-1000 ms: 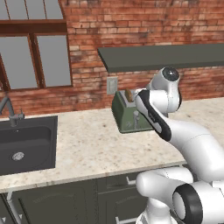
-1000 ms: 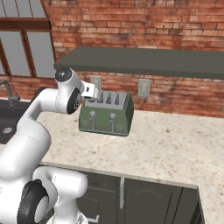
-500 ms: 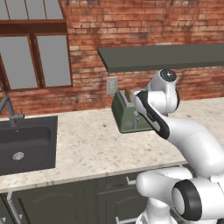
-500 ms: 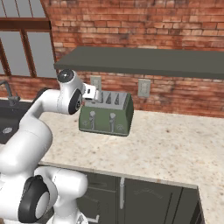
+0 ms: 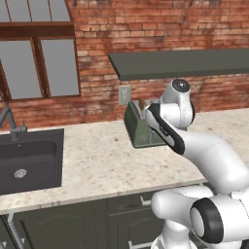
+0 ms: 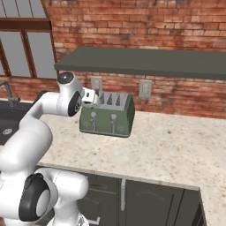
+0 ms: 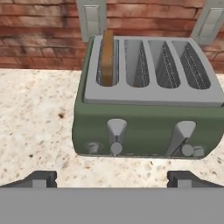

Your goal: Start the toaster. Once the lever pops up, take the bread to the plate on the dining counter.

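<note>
The sage-green toaster [image 7: 148, 127] stands on the stone worktop against the brick wall, also seen as the toaster [image 6: 107, 119] and the toaster [image 5: 138, 129]. A brown bread slice [image 7: 107, 56] stands upright in its leftmost top slot, poking out above the rim. Two silver levers [image 7: 116, 130] and small knobs sit on its front face. My gripper [image 7: 111, 180] hovers in front of and slightly above the toaster, open wide with nothing between its dark fingertips [image 7: 41, 178]. The gripper [image 6: 92, 98] sits by the toaster's left end. The plate and dining counter are out of view.
A dark sink [image 5: 26, 160] with a tap lies at the worktop's left. A dark shelf [image 6: 145, 62] overhangs the toaster. Two wall outlets [image 7: 91, 17] are behind it. Bare worktop [image 6: 176, 150] stretches to the toaster's right.
The hand has shifted slightly by the toaster's left end; the toaster and bread have not moved and the jaws stay open.
</note>
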